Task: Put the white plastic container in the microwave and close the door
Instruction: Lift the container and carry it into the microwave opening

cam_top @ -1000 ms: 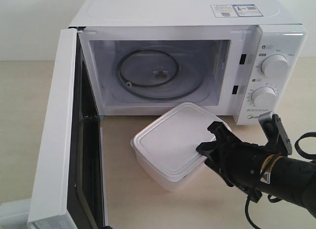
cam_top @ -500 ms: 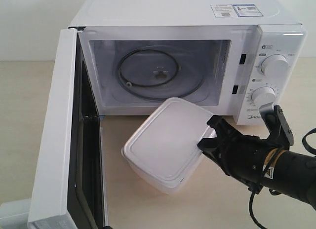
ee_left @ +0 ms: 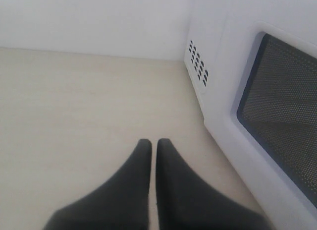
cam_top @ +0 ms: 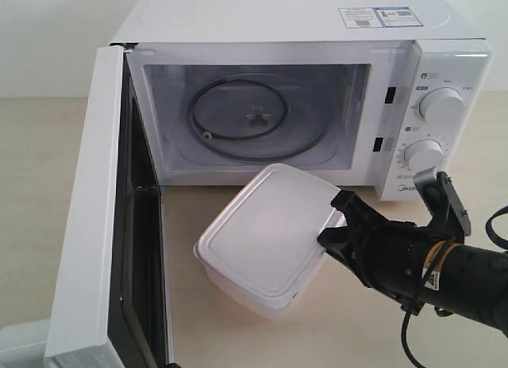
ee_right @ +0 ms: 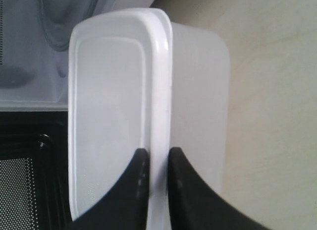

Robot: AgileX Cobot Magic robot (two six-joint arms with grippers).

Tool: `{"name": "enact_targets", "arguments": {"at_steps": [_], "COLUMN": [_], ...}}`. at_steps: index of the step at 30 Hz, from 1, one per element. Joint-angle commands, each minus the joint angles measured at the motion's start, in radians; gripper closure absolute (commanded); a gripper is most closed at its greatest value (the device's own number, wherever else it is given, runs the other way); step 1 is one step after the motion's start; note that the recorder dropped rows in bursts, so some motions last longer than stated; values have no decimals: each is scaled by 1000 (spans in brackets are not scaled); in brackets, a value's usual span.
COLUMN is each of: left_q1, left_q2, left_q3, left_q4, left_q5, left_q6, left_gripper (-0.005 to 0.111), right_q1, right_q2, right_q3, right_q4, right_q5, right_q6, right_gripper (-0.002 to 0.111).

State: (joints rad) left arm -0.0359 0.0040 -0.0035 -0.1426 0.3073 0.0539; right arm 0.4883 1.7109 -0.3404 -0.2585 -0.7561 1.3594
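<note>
The white plastic container hangs tilted just above the table in front of the microwave. My right gripper is shut on the rim of its lid at the right end; in the right wrist view the black fingers pinch the container's lid edge. The microwave's door stands wide open at the left, and the glass turntable shows inside the cavity. My left gripper is shut on nothing, well above the table beside the door's window. It is out of the exterior view.
Two round dials sit on the microwave's right panel, just above my right arm. The beige table stretches left of the open door and in front of the oven.
My right gripper closed on the container's lid rim and lifted it. The container tilted and shifted left, toward the open door.
</note>
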Motion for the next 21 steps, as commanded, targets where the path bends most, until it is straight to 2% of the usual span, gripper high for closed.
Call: {"name": "enact_targets", "arguments": {"at_steps": [1, 18, 21], "left_q1": [2, 2, 2], "left_q2": [-4, -4, -4], "left_q3": [3, 3, 3], "left_q4": [5, 5, 5], "left_q5": [-1, -1, -1], "left_q6": [0, 0, 0], "left_gripper": [102, 102, 102], "right_q1": [1, 1, 36], "right_q2": [-8, -8, -8], "right_q3": [-2, -2, -2], "right_q4": [-46, -13, 47], "right_q5": [-47, -229, -250], "right_q6": [-27, -13, -9], "right_gripper": [108, 108, 108]}}
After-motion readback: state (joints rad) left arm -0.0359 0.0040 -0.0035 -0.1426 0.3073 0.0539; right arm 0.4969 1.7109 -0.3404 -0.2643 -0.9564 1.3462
